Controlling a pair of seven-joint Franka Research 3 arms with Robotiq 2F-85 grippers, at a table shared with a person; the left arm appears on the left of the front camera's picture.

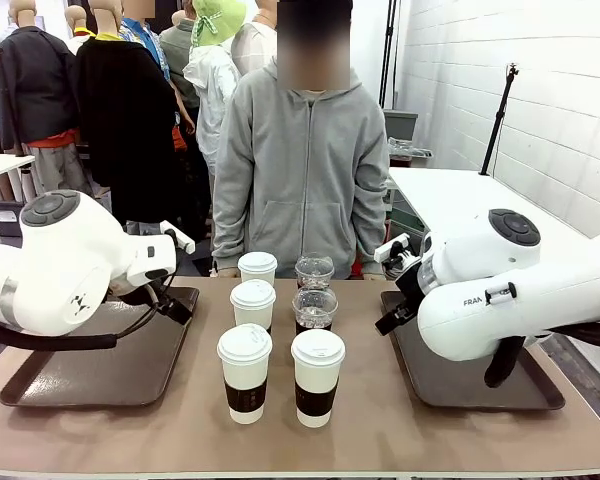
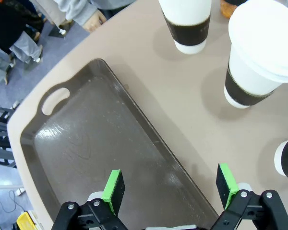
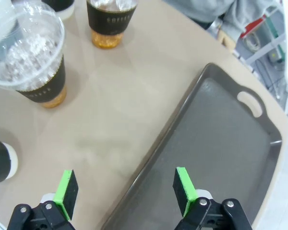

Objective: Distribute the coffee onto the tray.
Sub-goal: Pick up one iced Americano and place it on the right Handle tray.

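Observation:
Six cups of coffee stand in two columns mid-table: white lidded paper cups with brown sleeves (image 1: pixel 244 372) (image 1: pixel 318 376) (image 1: pixel 253 303) (image 1: pixel 257 268) and two clear dome-lidded cups (image 1: pixel 314 308) (image 1: pixel 314 270). A dark tray (image 1: pixel 90 365) lies at the left and another tray (image 1: pixel 480 385) at the right, both bare. My left gripper (image 2: pixel 170 189) hangs open over the left tray's (image 2: pixel 86 143) inner edge, with paper cups (image 2: pixel 261 52) (image 2: pixel 187 21) beyond it. My right gripper (image 3: pixel 126 187) is open above the right tray's (image 3: pixel 221 139) inner rim, the clear cups (image 3: pixel 31 57) (image 3: pixel 110 19) ahead.
A person in a grey hoodie (image 1: pixel 300 160) stands at the far edge behind the cups, a hand (image 2: pixel 93 19) resting near the table's edge. Bare tabletop (image 1: pixel 380 430) runs along the front edge. A white side table (image 1: pixel 460 195) stands at back right.

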